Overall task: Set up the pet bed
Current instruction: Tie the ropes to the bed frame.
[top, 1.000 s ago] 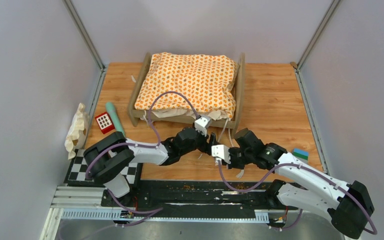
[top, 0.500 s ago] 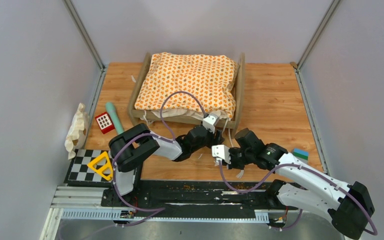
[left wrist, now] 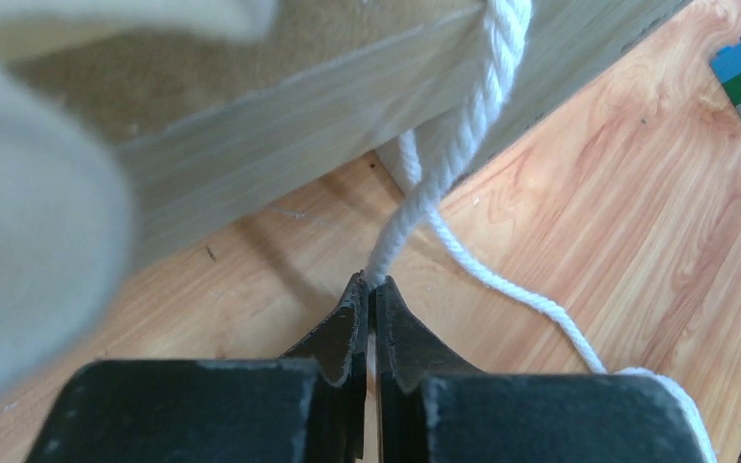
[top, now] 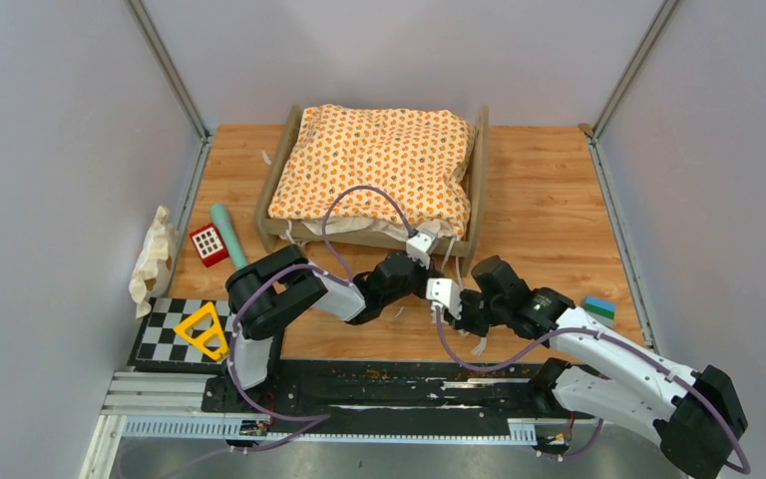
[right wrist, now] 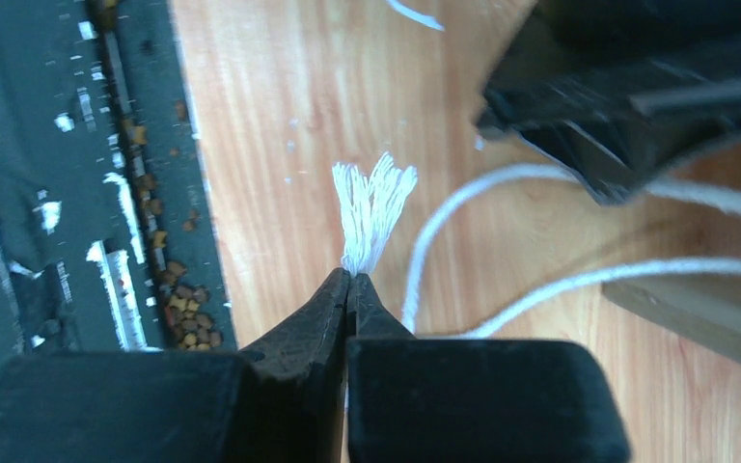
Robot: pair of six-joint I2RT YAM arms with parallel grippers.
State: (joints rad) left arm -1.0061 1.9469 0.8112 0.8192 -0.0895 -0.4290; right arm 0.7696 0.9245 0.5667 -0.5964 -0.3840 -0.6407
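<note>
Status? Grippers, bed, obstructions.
Left gripper shut on white tie at bed rail. Right gripper shut on frayed tie end. Pet bed upright, cushion on it. Grippers close together.

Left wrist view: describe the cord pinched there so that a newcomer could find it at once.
Start at the pet bed with the orange cushion. At its near right corner white ties trail onto the table. This one is the twisted cord running taut from the left hand up over the wooden rail; the neighbouring tie, in the right hand, ends in a frayed tuft.

top: high, rear, looking down; whole table point(top: 549, 220) | wrists: close above jaws (sharing its wood)
</note>
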